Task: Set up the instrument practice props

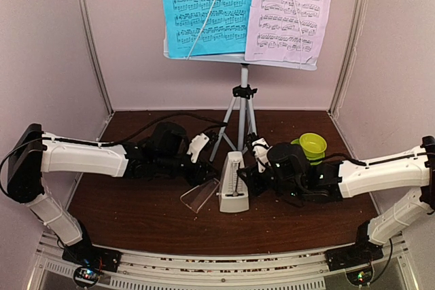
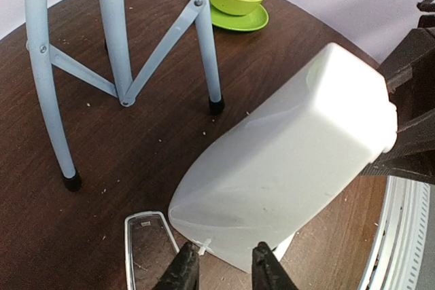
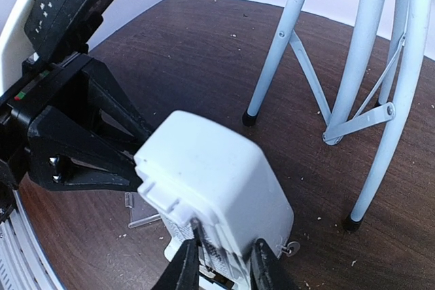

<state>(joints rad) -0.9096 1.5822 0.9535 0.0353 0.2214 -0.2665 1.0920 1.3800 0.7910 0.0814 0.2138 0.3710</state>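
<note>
The cream pyramid metronome (image 1: 233,183) stands on the dark table between both arms, its front face bare. My left gripper (image 2: 224,271) is part open at its upper part from the left. From the right, my right gripper (image 3: 224,268) is part open at the pendulum rod, in front of its face. The metronome's clear cover (image 1: 200,195) lies flat on the table by the left fingers (image 2: 145,249). Behind stands the music stand (image 1: 242,110) on grey tripod legs, its pale desk carrying the cyan sheet (image 1: 204,5) and the lilac sheet (image 1: 292,11).
A lime-green cup and saucer (image 1: 312,146) sit at the back right, close to my right arm. The tripod legs (image 2: 115,45) (image 3: 360,66) spread just behind the metronome. Pale walls close in the table on three sides.
</note>
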